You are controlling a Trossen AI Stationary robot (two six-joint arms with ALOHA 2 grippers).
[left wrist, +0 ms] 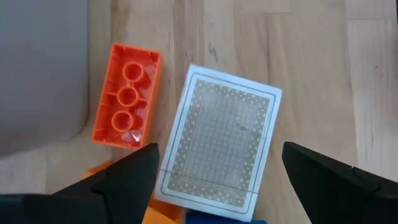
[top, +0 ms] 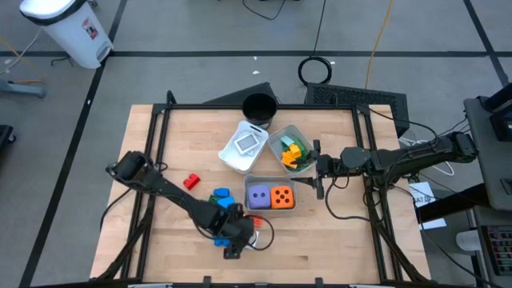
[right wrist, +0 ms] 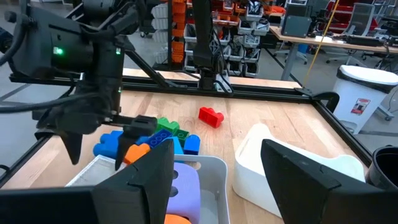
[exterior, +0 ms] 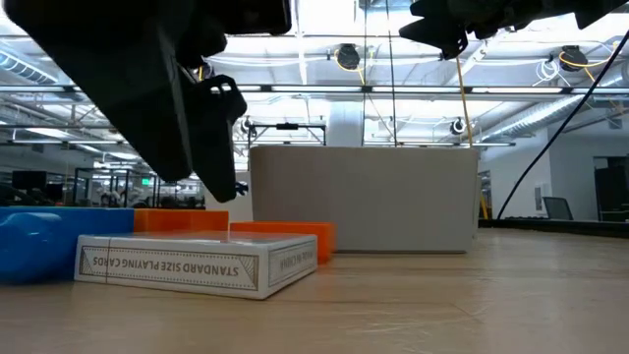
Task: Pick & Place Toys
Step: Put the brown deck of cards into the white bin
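Observation:
A white box of playing cards [left wrist: 217, 146] lies flat on the wooden table, with an orange block [left wrist: 126, 96] lying studs-down beside it. My left gripper [left wrist: 219, 155] hangs open just above the box, pointing steeply down, one finger on each side and clear of it; in the low view its fingers [exterior: 221, 172] end above the box [exterior: 197, 264]. Blue [top: 222, 194] and red [top: 190, 182] blocks lie on the table to the left. My right gripper [top: 318, 168] waits open and level above the trays, with nothing between its fingers.
Three trays stand mid-table: a white one [top: 232, 156] with a flat tile, a translucent one [top: 282, 136] with green, yellow and orange blocks, and one [top: 270, 210] holding a purple and an orange die. A black cup [top: 258, 106] stands behind them. Bare wood lies near the front edge.

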